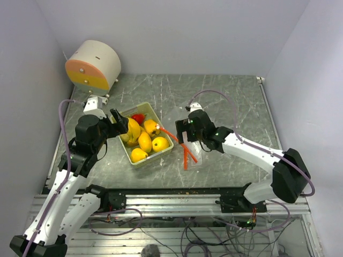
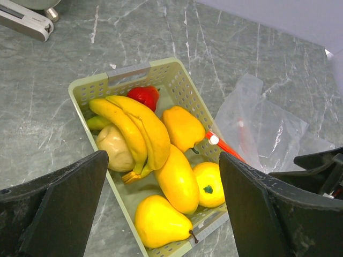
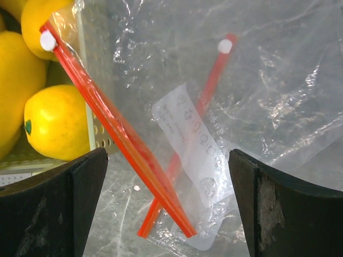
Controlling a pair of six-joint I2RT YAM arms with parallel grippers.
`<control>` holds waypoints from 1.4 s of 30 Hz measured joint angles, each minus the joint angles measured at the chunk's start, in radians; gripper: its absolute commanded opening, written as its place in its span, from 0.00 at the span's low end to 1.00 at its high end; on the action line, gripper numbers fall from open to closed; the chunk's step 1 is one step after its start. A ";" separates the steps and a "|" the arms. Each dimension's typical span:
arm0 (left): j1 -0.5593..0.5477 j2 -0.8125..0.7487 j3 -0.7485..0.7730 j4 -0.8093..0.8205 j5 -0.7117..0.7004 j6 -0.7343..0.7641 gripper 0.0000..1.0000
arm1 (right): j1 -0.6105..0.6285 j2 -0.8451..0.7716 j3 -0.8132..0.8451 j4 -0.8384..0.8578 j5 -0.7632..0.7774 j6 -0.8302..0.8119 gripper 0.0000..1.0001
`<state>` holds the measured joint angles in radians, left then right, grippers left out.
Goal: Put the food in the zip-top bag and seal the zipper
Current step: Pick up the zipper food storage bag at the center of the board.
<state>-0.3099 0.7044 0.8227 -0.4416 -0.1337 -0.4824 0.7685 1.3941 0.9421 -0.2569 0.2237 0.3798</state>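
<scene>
The food (image 1: 144,140) lies in a pale green tray (image 1: 163,152): yellow bananas (image 2: 134,128), a mango (image 2: 177,179), a lemon (image 2: 210,183), pears (image 2: 158,222), a pale round piece and a small red piece (image 2: 143,95). The clear zip-top bag (image 1: 194,152) lies crumpled on the table right of the tray, its mouth apart, one red-orange zipper strip (image 3: 112,131) leaning on the tray rim. My left gripper (image 2: 163,214) is open and empty above the tray's far left corner. My right gripper (image 3: 166,209) is open and empty just above the bag's strips.
A round beige and orange device (image 1: 94,65) stands at the back left. The grey marble table (image 1: 225,96) has white walls close on three sides and a metal rail (image 1: 177,195) along its near edge. A white label (image 3: 193,144) sits on the bag.
</scene>
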 measured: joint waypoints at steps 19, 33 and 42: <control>0.000 -0.005 -0.001 -0.006 0.005 0.000 0.95 | 0.049 0.186 -0.028 0.058 0.068 -0.052 0.10; 0.002 -0.005 -0.105 0.167 0.220 -0.073 0.77 | 0.049 -0.014 -0.010 0.052 -0.003 -0.040 0.00; -0.035 0.097 -0.248 0.563 0.534 -0.260 0.71 | 0.050 -0.087 0.046 0.097 -0.086 -0.004 0.00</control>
<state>-0.3454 0.8009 0.5747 0.1211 0.4007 -0.7425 0.8181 1.3075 0.9882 -0.1600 0.1375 0.3759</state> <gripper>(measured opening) 0.692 0.010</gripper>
